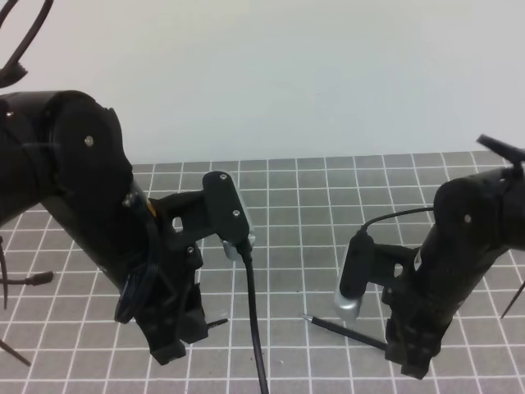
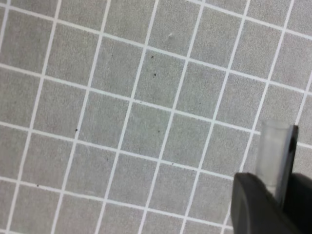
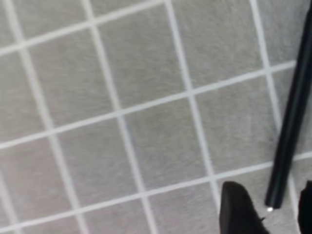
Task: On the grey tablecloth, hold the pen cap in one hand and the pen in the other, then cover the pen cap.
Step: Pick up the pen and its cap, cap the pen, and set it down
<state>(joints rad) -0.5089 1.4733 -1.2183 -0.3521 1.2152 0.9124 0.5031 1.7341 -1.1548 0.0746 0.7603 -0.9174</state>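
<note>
Starting on the left: the left pincer [image 1: 193, 328] sits low over the grey tablecloth [image 1: 295, 246], and a small dark bit pokes out sideways from its tip. In the left wrist view that turns out to be the pen cap [image 2: 280, 158], a pale translucent tube with a dark clip along one side, pinched between the two dark fingers [image 2: 258, 204] and held above the cloth, so the left pincer is narrow and clamped on it.

Moving right, the pen [image 1: 344, 331] lies flat on the cloth with its silvery tip pointing left, the rear end running under the right pincer [image 1: 408, 349]. In the right wrist view the pen [image 3: 292, 117] lies between the finger tips [image 3: 239, 209], which stand apart on either side of its end and don't squeeze it. So the right pincer is wide, not holding anything.
</note>
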